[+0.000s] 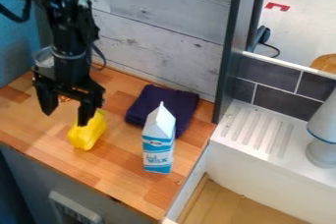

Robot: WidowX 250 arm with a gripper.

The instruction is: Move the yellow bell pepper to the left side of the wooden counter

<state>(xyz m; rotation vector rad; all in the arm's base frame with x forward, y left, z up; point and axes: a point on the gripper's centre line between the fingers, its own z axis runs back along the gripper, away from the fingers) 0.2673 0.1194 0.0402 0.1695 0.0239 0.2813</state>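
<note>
One yellow thing (86,133) on the counter (121,169), and I've got it at five o'clock from my end effector (66,110), jaws spread open and holding nothing, the thing's long axis slanting from one o'clock down to seven.

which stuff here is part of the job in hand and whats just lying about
Likely part of the job:
gripper, fingers apart
yellow pepper-like object, nearest the gripper

Likely just lying about:
milk carton, upright
folded purple cloth, behind the carton
white object at the right edge
</note>
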